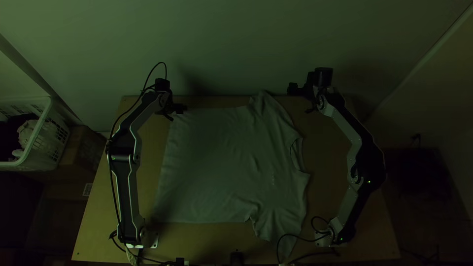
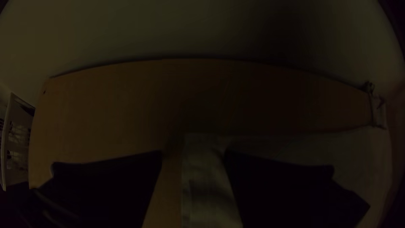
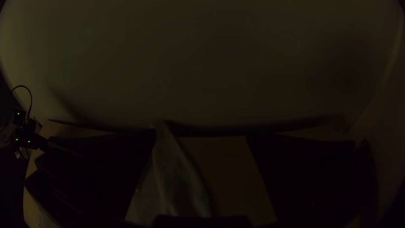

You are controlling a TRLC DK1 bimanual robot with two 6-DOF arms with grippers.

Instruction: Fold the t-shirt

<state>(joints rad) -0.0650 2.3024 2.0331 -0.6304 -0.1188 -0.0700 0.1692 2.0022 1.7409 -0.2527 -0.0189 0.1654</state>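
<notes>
Now one t-shirt (image 1: 217,162) is counted, one table (image 1: 327,162), one basket (image 1: 43,148), two arms (image 1: 127,192), and, tallied as two, left gripper (image 1: 177,112), right gripper (image 1: 300,100)!

T-shirt (image 1: 212,162) pale grey, small whitish mark (image 1: 273,179); table (image 1: 370,234) tan; basket (image 1: 42,158) white; left tool (image 1: 174,113), right tool (image 1: 301,100) black.

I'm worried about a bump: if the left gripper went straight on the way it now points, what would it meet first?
Probably the t-shirt's far hem corner, with bare tabletop right beside it; how much gap the left gripper has above them is unclear.
</notes>
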